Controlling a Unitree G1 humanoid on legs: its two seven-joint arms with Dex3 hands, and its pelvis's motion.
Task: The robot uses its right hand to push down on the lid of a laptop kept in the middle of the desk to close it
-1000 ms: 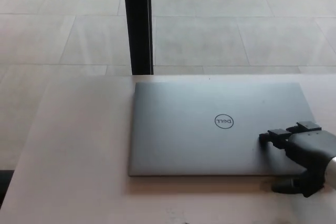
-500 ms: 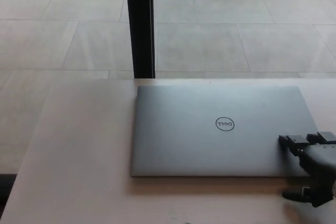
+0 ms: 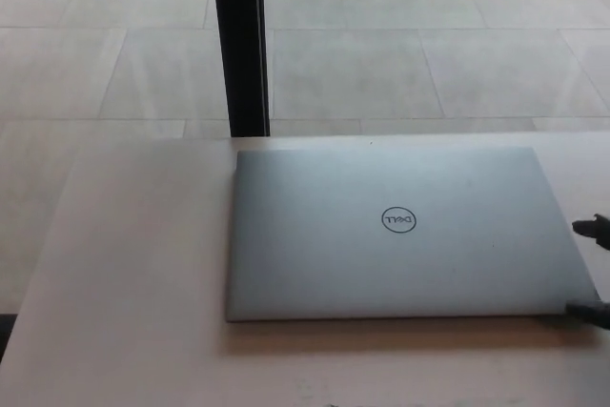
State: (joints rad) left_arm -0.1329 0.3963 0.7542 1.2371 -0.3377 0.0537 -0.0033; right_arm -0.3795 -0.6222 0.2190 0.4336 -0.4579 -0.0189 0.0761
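1. Floor (image 3: 457, 54): pale tiled surface with thin grout lines, filling the upper part of the head view from 9 o'clock across 12 to 3 o'clock. Soft reflections lie across the tiles.

2. Desk (image 3: 124, 274): light, matte top occupying the lower part of the view, from 8 o'clock through 6 to 4 o'clock. Its far edge runs level across the frame just behind the laptop.

3. Laptop (image 3: 396, 235): silver-grey, sitting in the middle of the desk, a little toward 3 o'clock of picture centre. The lid lies flat on the base, fully shut, with a round logo at its centre. Its back edge sits near the desk's far edge; its front edge faces 6 o'clock and casts a thin shadow on the desk.

4. Post (image 3: 238, 40): black, upright, running from 12 o'clock down to the desk's far edge, ending just behind the laptop's far left corner.

5. Right hand (image 3: 595, 269): only two small black tips show at the frame edge at 3 to 4 o'clock. One sits just beside the laptop's right edge, the other at its front right corner. Contact with the laptop cannot be confirmed. How its digits are set cannot be told from so little; nothing is seen held.

6. Left hand: not in view.
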